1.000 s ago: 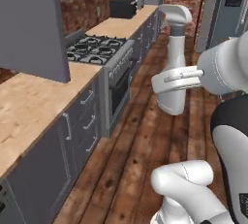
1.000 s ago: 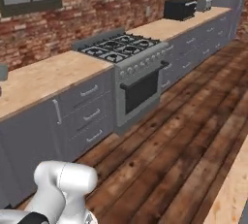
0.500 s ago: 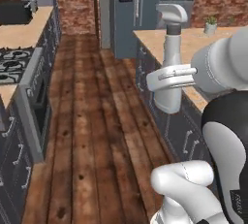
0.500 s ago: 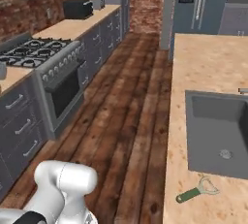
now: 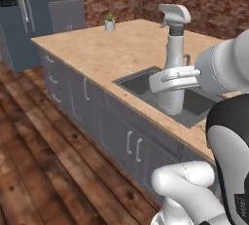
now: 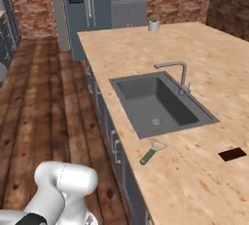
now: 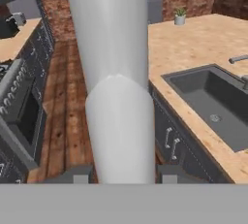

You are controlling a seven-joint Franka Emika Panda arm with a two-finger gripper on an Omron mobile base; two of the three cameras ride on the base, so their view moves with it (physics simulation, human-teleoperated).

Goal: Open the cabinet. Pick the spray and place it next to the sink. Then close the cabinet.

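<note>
The pale spray point(image 5: 174, 63) stands upright in the air, with my gripper point(image 5: 175, 77) shut on its body. In the hand view the spray point(image 7: 118, 97) rises as a tall white column between the two fingertips point(image 7: 81, 174). Behind and below the bottle, the dark grey sink point(image 5: 141, 84) is set into the wooden island top. The right base view gives the sink point(image 6: 158, 103) in full, its bent silver faucet point(image 6: 178, 72) on the far rim. The sink point(image 7: 218, 99) also lies to the right of the bottle in the hand view. The cabinet is in view.
A green-handled tool point(image 6: 151, 152) lies on the counter by the sink's near corner, and a black rectangle point(image 6: 232, 154) sits further right. A small potted plant point(image 6: 154, 23) marks the island's far end. Fridge point(image 6: 87, 5) stands behind; stove point(image 7: 19, 102) across the wooden floor.
The whole picture has swung from the stove counter to the island with the sink, so the base has turned. The spray stays held in my gripper.
</note>
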